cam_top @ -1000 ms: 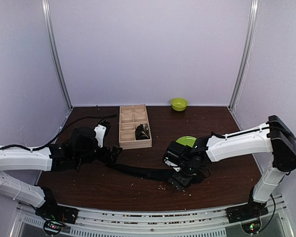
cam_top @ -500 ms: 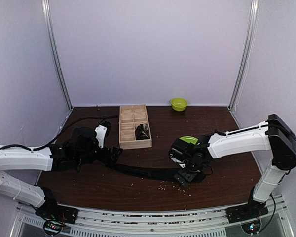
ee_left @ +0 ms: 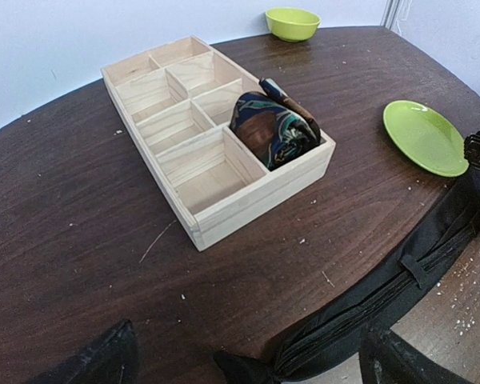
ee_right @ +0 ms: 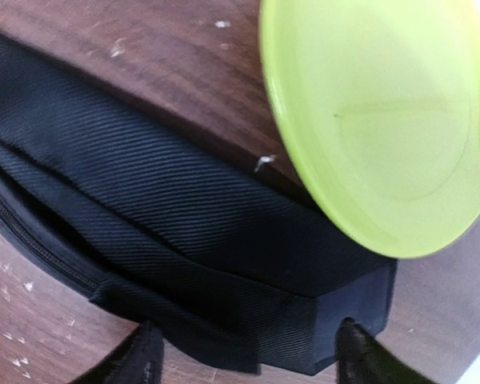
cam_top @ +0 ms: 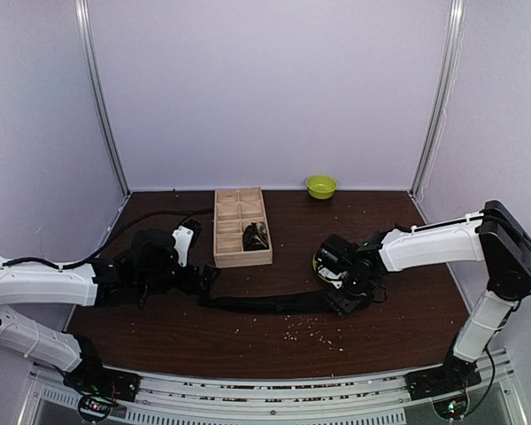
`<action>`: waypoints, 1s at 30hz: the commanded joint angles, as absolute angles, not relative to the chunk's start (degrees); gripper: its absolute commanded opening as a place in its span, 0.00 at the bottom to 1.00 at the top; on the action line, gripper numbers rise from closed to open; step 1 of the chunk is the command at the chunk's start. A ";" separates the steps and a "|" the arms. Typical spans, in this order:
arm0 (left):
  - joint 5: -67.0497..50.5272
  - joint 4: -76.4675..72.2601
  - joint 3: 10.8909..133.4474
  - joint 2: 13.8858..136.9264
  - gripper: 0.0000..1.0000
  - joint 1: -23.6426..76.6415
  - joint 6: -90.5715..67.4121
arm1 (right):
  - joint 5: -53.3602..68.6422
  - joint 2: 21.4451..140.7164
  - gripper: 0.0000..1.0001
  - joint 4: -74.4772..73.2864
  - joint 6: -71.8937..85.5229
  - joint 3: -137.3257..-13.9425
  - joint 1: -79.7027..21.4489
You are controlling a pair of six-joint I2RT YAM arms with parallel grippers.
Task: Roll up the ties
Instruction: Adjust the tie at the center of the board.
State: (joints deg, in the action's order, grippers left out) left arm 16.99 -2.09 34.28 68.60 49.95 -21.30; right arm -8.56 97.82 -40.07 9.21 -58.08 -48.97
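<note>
The black tie (cam_top: 265, 303) lies stretched flat on the table (cam_top: 389, 221), one end at each gripper, which looks like the set-up for rolling it from one end while the other is kept straight. The right gripper (ee_right: 248, 364) hangs over the wide end with its fingers (ee_right: 140, 360) spread, one on each side of the cloth. The pointed tip lies between them and nothing is pinched. The left gripper (ee_left: 248, 364) is spread as wide as it goes, with the narrow end lying between its fingers, also not gripped.

Just ahead of the right gripper sits a green plate (ee_right: 392, 104). Its rim overlaps the tie's far edge in the right wrist view, though whether it rests on the cloth I cannot tell. That plate is the likeliest thing to snag or be pushed once the wide end is lifted or turned.

Ahead of the left gripper stands a wooden box (ee_left: 264, 200) with compartments, one of which holds a rolled patterned tie (ee_left: 274, 130). Well beyond it is a green bowl (ee_left: 292, 22). Pale crumbs (cam_top: 305, 329) are scattered near the right gripper, on its near side
</note>
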 commanded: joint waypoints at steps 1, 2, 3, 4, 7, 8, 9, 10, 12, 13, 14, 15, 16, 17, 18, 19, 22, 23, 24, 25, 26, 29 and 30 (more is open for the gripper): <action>15.39 -5.04 35.48 69.62 0.98 49.11 -20.10 | -2.97 95.48 0.64 -38.64 8.49 -57.71 -46.70; 14.77 -5.39 35.46 69.75 0.98 49.05 -19.66 | -2.46 95.16 0.63 -38.27 8.92 -57.61 -45.71; 13.21 -6.03 35.36 69.96 0.98 48.98 -18.96 | -1.69 94.71 0.63 -37.72 9.45 -57.41 -44.76; 10.92 -6.77 35.27 70.33 0.97 48.96 -17.88 | -0.61 94.02 0.63 -36.95 10.04 -57.05 -43.90; -4.47 -10.54 35.92 72.73 0.92 48.96 -12.63 | 5.49 90.84 0.62 -32.66 12.96 -53.80 -41.07; -9.17 -11.40 37.00 74.47 0.88 48.96 -10.99 | 8.29 89.61 0.59 -30.71 14.05 -52.19 -39.81; -13.12 -11.64 38.62 76.58 0.86 49.03 -9.84 | 10.68 88.57 0.57 -29.20 14.99 -50.81 -38.48; -15.83 -11.23 40.71 78.99 0.82 49.04 -8.70 | 13.58 87.55 0.54 -27.56 15.95 -49.33 -37.10; -18.87 -8.85 46.42 84.16 0.75 49.37 -6.15 | 17.03 85.63 0.48 -24.71 17.65 -46.65 -34.29; -19.28 -8.04 48.01 86.73 0.71 49.54 -4.65 | 18.63 85.15 0.46 -23.48 18.36 -45.49 -33.02; -19.36 -6.82 50.24 88.94 0.67 49.68 -3.25 | 19.74 84.75 0.44 -22.67 18.84 -44.70 -31.99; -19.49 -5.20 53.57 90.97 0.63 49.85 -1.88 | 20.30 84.40 0.42 -21.85 19.18 -43.94 -31.15; -19.86 -3.84 56.17 93.52 0.60 50.36 -0.31 | 20.37 84.20 0.39 -21.35 19.43 -43.35 -30.38; -19.91 -2.69 58.69 95.44 0.58 51.00 1.37 | 20.24 84.12 0.37 -20.77 19.74 -42.73 -29.66; -19.86 -1.53 61.05 97.18 0.56 51.92 3.16 | 20.06 84.24 0.34 -20.12 20.09 -42.08 -28.76; -20.10 -0.57 63.44 99.10 0.55 52.75 4.64 | 20.16 84.30 0.30 -19.26 20.57 -41.47 -27.84; -21.98 0.28 69.24 104.75 0.51 54.14 7.17 | 21.67 85.22 0.21 -16.72 22.02 -39.52 -25.40; -22.70 0.22 70.80 106.50 0.49 54.48 7.53 | 21.73 85.67 0.18 -16.31 22.29 -39.16 -25.02; -23.21 0.12 72.35 108.28 0.48 54.86 7.94 | 21.59 86.02 0.16 -16.08 22.32 -38.92 -24.88; -23.39 0.03 73.73 109.87 0.47 55.30 8.34 | 21.49 86.40 0.14 -15.96 22.32 -38.66 -24.81; -23.68 0.11 75.29 111.60 0.46 55.83 8.79 | 21.33 86.63 0.12 -15.87 22.32 -38.34 -24.80; -24.71 1.42 80.04 116.41 0.45 57.48 9.64 | 21.17 86.85 0.08 -15.84 22.14 -37.79 -24.74; -24.91 1.97 81.43 117.86 0.44 57.94 9.91 | 21.21 86.84 0.07 -16.04 22.08 -37.70 -24.77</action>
State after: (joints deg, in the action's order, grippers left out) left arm -22.00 0.05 76.55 113.47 56.40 6.66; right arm 20.75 85.97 -17.52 21.47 -38.89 -24.99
